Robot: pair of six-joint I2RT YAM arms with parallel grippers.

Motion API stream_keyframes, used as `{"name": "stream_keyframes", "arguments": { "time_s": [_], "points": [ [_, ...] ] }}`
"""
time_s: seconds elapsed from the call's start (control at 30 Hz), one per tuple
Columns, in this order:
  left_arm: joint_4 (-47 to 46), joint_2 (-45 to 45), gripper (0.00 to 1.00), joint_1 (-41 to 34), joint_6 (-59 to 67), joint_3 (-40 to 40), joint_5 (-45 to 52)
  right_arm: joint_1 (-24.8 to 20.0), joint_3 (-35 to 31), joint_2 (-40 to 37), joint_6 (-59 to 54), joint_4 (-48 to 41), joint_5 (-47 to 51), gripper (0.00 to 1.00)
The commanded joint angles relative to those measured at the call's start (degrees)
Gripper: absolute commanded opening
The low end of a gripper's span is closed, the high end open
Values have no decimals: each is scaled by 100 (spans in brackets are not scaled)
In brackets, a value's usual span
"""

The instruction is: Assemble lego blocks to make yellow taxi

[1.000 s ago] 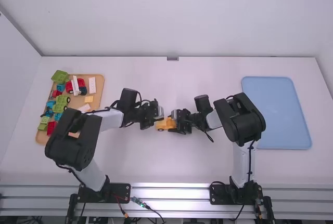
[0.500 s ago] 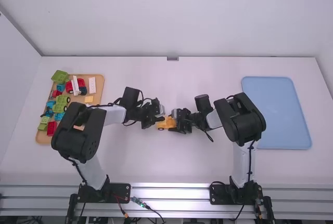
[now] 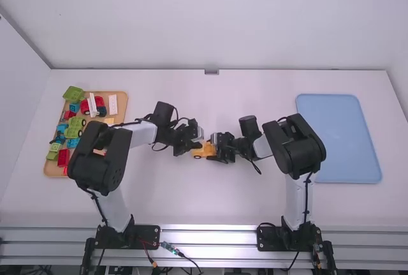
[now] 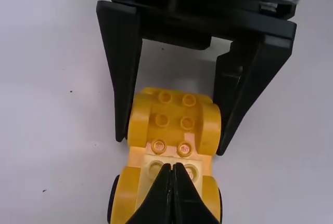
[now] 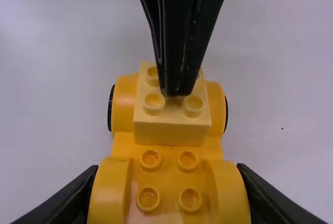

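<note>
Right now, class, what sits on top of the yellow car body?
A pale yellow block sits on one end; bare studs show on the other. The surface directly under the block is covered, so it can't be seen.

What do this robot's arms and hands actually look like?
The left arm and right arm match: white links, chunky rounded black joints, thin black cables along them. The left gripper and right gripper each have two long, tapering black fingers; silvery-grey parts show behind the right one's.

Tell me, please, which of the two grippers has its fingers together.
The left gripper, its fingertips together at the pale block; the right gripper has the yellow car between its fingers.
</note>
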Motion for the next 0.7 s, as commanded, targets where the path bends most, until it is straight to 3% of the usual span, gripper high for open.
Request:
{"name": "stream_keyframes", "arguments": {
  "time_s": [0.0,0.17,0.4,0.57,0.67],
  "points": [
    [-162,375,1,-57,72,-251,-1342,-42,-79,98,-133,79,516,52],
    [-74,226,2,57,70,-140,-645,-48,-22,98,-144,-37,516,52],
    [-946,-729,2,339,846,382,210,-44,-151,98,-181,179,518,52],
    [-905,-1138,2,494,431,428,-164,-37,-181,98,-184,179,525,52],
    [-610,-1162,6,601,-603,415,-903,-37,-184,98,-179,177,610,52]
  ]
}}
